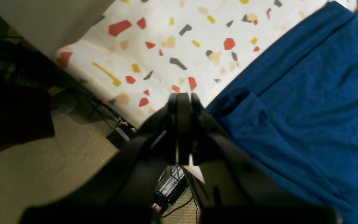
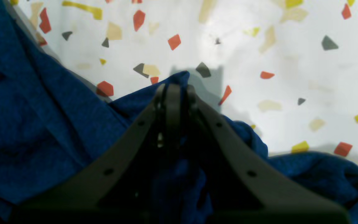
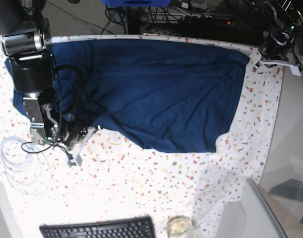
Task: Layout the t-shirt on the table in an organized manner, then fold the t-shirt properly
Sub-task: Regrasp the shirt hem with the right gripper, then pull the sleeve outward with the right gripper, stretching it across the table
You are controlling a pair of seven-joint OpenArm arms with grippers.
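Speckled table [image 3: 141, 183] – t-shirt [image 3: 156, 89], keyboard [image 3: 99, 229], white cable [image 3: 17, 163] on it.

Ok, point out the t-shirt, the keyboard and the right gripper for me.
t-shirt [image 3: 156, 89]: base view, middle of the spread blue fabric.
keyboard [image 3: 99, 229]: base view, middle of the black keys.
right gripper [image 2: 174, 88]: right wrist view, tips of the shut jaws pinching the t-shirt's edge.

Even overhead light keeps the base view bright and sharp; both wrist views are soft, with the end effector [image 2: 174, 90] blurred and dark up close; it casts a grey shadow on the desk [image 2: 291, 62]; floor beyond the desk edge lies dim.
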